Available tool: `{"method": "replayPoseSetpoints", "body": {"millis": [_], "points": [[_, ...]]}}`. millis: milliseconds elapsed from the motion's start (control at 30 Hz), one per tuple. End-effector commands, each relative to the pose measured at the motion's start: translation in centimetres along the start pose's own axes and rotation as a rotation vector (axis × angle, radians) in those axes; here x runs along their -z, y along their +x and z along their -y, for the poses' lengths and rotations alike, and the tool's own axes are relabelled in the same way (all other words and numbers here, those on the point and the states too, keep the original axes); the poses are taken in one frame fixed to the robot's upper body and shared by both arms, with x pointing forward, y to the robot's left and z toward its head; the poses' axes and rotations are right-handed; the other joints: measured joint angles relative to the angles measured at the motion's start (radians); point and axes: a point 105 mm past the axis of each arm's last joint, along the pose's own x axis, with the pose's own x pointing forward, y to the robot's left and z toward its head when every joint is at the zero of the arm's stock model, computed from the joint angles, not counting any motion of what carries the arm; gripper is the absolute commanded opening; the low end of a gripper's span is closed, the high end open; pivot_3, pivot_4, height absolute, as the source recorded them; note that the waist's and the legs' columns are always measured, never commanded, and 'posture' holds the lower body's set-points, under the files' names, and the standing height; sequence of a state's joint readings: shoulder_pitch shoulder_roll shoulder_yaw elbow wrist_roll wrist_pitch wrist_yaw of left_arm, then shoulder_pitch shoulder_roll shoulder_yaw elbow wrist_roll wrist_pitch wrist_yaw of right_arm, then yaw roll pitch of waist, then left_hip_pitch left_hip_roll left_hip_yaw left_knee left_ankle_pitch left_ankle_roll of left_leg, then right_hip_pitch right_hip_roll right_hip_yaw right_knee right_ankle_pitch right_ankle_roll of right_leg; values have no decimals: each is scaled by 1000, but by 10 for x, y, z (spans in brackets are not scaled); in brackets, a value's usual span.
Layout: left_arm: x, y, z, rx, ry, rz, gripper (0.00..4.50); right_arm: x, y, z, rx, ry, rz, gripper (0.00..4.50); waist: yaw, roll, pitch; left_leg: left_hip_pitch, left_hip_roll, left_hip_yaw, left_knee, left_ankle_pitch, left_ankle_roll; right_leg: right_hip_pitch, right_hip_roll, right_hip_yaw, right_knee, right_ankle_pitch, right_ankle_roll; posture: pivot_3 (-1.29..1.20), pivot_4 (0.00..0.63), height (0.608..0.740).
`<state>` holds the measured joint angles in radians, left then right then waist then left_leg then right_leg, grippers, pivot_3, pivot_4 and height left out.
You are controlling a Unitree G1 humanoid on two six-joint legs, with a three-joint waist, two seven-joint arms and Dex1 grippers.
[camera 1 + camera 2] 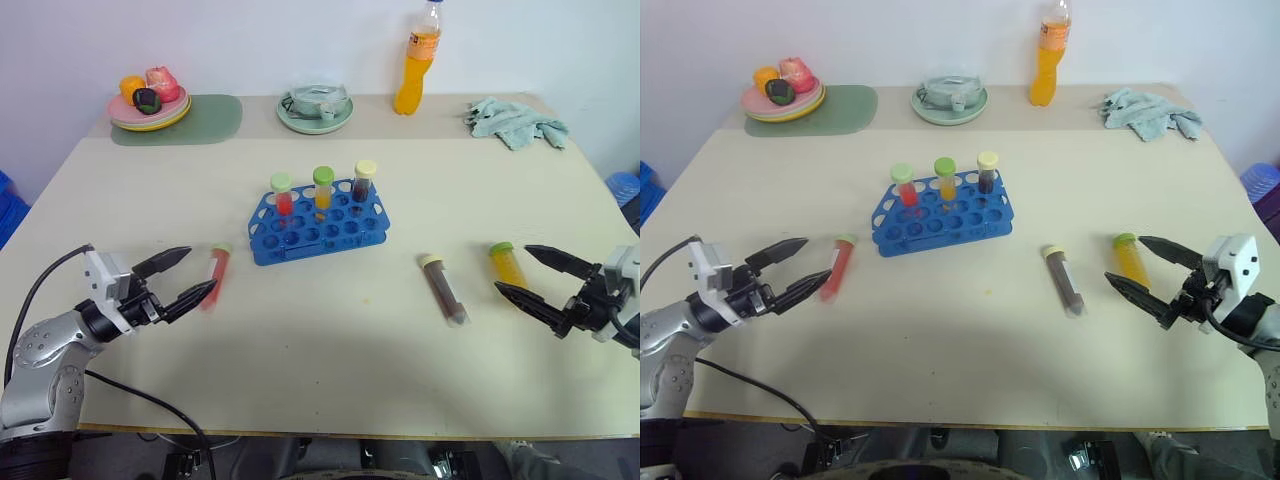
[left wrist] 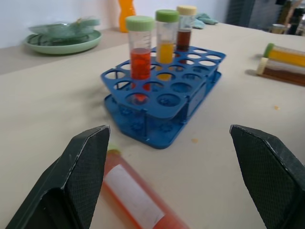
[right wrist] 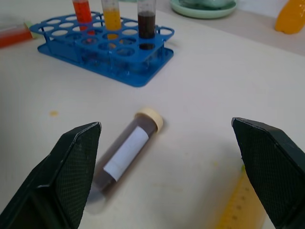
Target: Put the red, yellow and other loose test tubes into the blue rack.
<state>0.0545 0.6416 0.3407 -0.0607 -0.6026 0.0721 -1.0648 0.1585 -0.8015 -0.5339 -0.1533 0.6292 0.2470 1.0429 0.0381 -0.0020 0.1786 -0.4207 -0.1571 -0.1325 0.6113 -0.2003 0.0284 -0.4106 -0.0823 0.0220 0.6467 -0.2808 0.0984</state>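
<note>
Three loose tubes lie flat on the table [image 1: 330, 300] around the blue rack [image 1: 318, 226].

The red tube [image 1: 215, 275], left of the rack, points its green cap away from the robot; the left gripper [image 1: 188, 272] gapes wide beside it. The brown tube [image 1: 444, 289] and yellow tube [image 1: 508, 264] lie right, caps likewise far, with the right gripper [image 1: 525, 270] spread open at the yellow one.

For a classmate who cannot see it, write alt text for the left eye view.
A blue plastic rack holding three capped tubes stands mid-table. A red-filled tube lies by the open left gripper; a dark brown tube and a yellow-filled tube lie near the open right gripper.
</note>
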Motion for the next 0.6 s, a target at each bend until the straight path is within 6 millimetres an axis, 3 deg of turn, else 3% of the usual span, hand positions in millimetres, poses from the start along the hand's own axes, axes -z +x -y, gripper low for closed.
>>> {"method": "replayPoseSetpoints", "body": {"millis": [33, 600], "points": [[-3, -2, 2, 11, -12, -25, 4124, -14, 3, -4, 8, -25, 38, 4500, -2, 0, 0, 0, 0, 0, 0, 0, 0, 0, 0, 0, 0, 0, 0, 0, 150, 740], [-19, 9, 10, 121, -85, 86, 4124, -31, 30, -8, 58, -23, 64, 4500, 0, 0, 0, -1, 0, 0, 0, 0, 0, -1, 0, 0, 0, 0, 0, 0, 150, 740]]}}
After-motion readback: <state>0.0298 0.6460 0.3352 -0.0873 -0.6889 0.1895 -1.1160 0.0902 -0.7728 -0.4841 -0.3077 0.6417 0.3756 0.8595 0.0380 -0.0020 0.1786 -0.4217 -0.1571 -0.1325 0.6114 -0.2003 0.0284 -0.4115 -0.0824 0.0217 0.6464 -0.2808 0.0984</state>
